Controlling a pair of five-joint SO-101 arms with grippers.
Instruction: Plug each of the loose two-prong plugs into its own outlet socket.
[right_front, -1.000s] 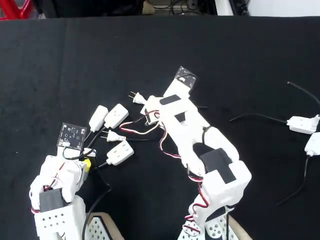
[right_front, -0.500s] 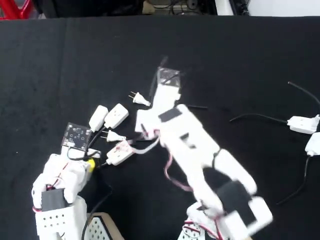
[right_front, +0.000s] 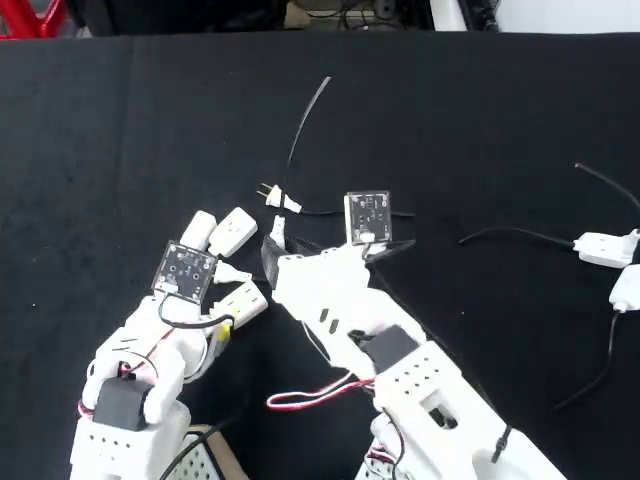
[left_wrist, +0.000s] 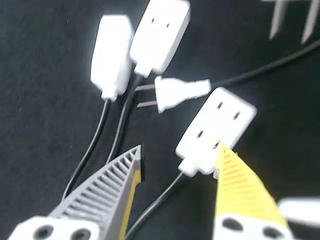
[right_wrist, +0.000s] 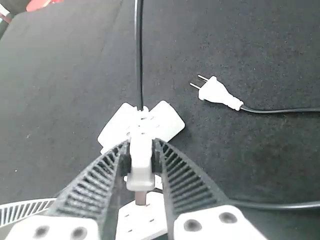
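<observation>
Clamping one plug (right_wrist: 140, 165), right hand (right_wrist: 140, 144); left hand (left_wrist: 180, 150) part open, empty, beside three sockets (left_wrist: 215, 125); two plugs (right_front: 281, 199) loose.

**Black-draped table (right_front: 480, 110), clutter past its far edge**

A matte black cloth covers the whole tabletop under even, soft light. Beyond the far edge sit a red object (right_front: 22, 15) at one corner, a tangle of dark cables (right_front: 360, 12) near the middle, and a white surface (right_front: 570, 14) at the other corner.
</observation>
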